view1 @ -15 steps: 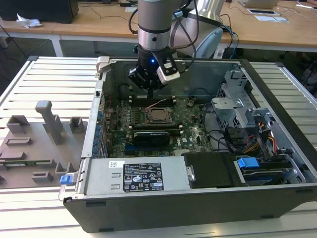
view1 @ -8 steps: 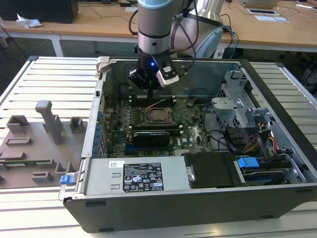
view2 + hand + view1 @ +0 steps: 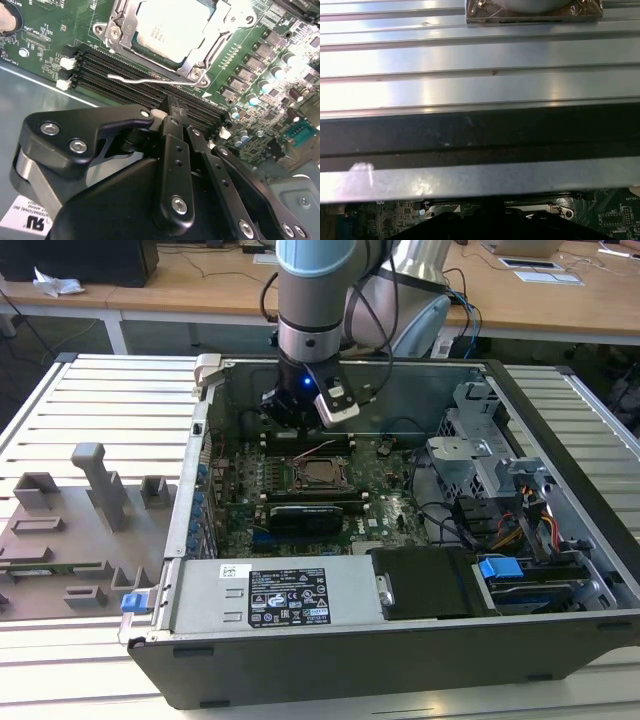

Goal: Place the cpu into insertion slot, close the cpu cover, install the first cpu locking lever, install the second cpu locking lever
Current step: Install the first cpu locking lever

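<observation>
The cpu (image 3: 170,25), a square chip with a silvery top, lies in the insertion slot (image 3: 318,473) on the green board. The cpu cover (image 3: 196,64), a silvery frame, lies down around it. One thin wire locking lever (image 3: 142,80) sticks out loose over the black memory slots (image 3: 115,67) beside the socket. My gripper (image 3: 170,111) hangs just above those slots, a short way from the lever. Its black fingers (image 3: 172,150) are shut together with nothing between them. In the exterior view the gripper (image 3: 297,420) is inside the open case, behind the socket.
The case's back wall (image 3: 480,132) stands close behind the gripper. A power supply (image 3: 290,595) fills the case's front and a drive cage (image 3: 480,455) with cables its right. A grey fixture tray (image 3: 80,530) lies on the ribbed table at the exterior view's left.
</observation>
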You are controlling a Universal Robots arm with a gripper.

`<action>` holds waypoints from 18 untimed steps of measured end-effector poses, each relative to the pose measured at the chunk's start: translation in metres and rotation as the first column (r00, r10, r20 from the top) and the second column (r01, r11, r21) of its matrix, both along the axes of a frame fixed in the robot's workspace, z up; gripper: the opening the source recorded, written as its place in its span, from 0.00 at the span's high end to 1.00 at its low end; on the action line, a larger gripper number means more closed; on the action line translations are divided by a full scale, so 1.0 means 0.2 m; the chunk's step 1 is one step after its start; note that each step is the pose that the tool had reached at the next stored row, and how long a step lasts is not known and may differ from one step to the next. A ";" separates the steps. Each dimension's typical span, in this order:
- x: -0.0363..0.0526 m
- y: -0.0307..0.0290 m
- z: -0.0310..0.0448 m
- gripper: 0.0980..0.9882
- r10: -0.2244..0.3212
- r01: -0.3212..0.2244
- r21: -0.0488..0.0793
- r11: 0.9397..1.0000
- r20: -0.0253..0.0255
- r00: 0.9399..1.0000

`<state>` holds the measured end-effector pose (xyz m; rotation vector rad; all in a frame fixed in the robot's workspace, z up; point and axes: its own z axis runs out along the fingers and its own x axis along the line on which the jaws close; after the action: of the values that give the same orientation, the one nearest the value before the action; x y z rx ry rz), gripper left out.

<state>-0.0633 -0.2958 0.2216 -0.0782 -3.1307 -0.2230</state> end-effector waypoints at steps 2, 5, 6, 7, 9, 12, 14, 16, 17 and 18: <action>0.000 0.000 -0.010 0.99 0.000 0.000 0.000 1.000 0.000 1.000; 0.000 0.000 -0.026 0.99 0.000 0.000 0.000 1.000 0.000 1.000; 0.000 0.000 -0.030 0.99 0.000 0.000 0.000 1.000 0.000 1.000; 0.000 0.000 -0.035 0.99 0.000 0.000 0.000 1.000 0.000 1.000; 0.000 0.000 -0.041 0.99 0.000 0.000 0.000 1.000 0.000 1.000; 0.000 0.000 -0.053 0.99 0.000 0.000 0.000 1.000 0.000 1.000; 0.000 0.000 -0.058 0.99 0.000 0.000 0.001 1.000 0.000 1.000; 0.000 0.000 -0.068 0.99 0.000 0.000 0.001 1.000 0.000 1.000; 0.000 0.000 -0.072 0.99 0.000 0.000 0.001 1.000 0.000 1.000; 0.000 0.000 -0.077 0.99 0.000 0.000 0.001 1.000 0.000 1.000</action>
<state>-0.0633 -0.2958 0.2062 -0.0783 -3.1306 -0.2240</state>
